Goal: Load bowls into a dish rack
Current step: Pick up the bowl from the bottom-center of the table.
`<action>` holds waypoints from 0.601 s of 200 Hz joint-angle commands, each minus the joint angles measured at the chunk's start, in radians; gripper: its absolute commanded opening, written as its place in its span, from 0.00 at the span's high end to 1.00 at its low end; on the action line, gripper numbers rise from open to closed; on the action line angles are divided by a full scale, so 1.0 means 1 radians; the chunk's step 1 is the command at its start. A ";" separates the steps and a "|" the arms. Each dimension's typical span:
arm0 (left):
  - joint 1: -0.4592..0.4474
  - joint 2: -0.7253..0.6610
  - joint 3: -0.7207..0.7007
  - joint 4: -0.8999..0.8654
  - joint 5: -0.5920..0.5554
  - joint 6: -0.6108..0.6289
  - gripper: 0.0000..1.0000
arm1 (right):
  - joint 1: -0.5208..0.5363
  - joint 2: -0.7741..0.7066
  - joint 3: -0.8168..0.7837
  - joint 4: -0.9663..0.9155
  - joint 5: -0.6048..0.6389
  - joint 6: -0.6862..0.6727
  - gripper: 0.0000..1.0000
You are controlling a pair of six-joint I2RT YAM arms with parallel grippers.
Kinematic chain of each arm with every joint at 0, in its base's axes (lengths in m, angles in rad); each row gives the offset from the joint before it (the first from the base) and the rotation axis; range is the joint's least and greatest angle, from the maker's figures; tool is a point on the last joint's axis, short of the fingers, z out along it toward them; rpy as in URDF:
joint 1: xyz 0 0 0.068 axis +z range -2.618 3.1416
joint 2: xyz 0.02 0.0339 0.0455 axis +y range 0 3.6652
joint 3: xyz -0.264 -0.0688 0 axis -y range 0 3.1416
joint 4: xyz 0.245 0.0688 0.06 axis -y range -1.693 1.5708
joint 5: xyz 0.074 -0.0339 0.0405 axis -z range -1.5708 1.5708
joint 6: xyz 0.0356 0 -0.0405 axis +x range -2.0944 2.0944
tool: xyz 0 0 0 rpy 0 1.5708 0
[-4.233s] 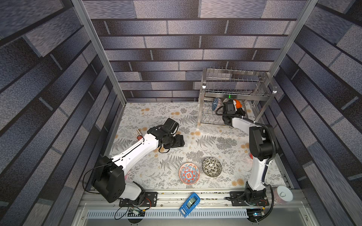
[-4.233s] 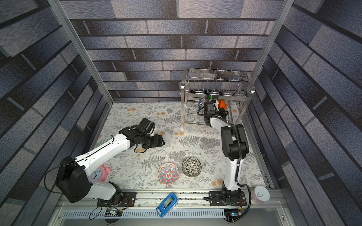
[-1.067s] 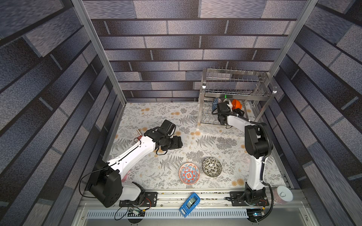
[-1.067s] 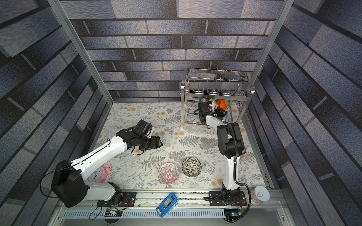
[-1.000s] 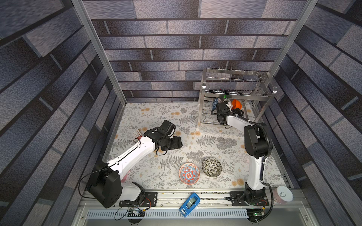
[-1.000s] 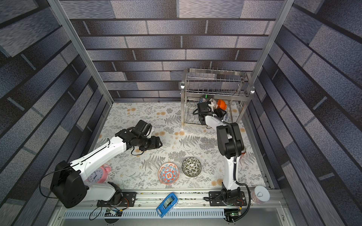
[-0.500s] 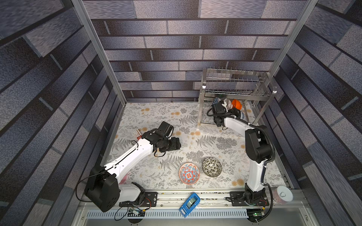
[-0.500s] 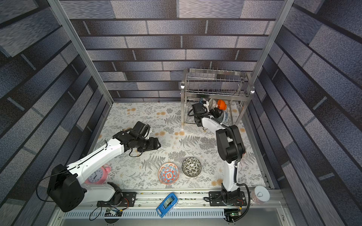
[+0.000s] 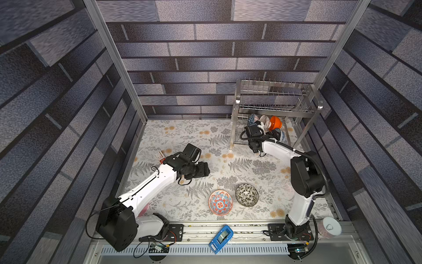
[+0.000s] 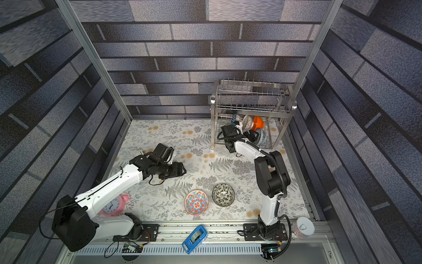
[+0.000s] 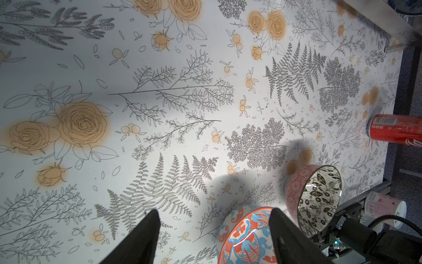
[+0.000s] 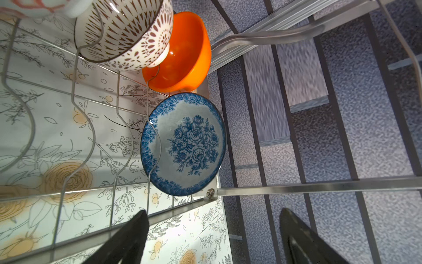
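Floral-print tabletop [image 9: 182,132]: left gripper [image 11: 214,210], fingers wide and empty, hovers near the red-and-blue medallion bowl [image 9: 220,202]. Right gripper [image 12: 212,210], spread empty, faces the blue-white floral bowl [image 12: 185,144] slotted in the steel wire dish rack [image 9: 235,109]; it should retreat straight, avoiding wires.

Orange bowl [image 9: 275,122] on edge in dish rack [image 9: 234,128], medallion bowl [image 9: 220,203] upright outside

Pink alarm clock [image 10: 113,204], blue tape dispenser [image 9: 221,238], red can [image 11: 397,132] and white-lidded tub [image 9: 329,227] along the floral table cover's [image 9: 182,134] edges.
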 commanded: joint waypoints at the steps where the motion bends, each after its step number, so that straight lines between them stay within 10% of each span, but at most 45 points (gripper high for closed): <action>1: 0.004 -0.037 -0.021 0.001 0.004 -0.012 0.23 | 0.015 -0.066 -0.041 -0.077 0.010 0.090 0.09; 72: -0.051 -0.093 -0.053 -0.017 -0.030 -0.046 0.30 | 0.072 -0.245 -0.161 -0.228 -0.067 0.291 0.04; 120: -0.111 -0.130 -0.083 -0.028 -0.071 -0.080 0.35 | 0.110 -0.458 -0.232 -0.312 -0.348 0.456 0.04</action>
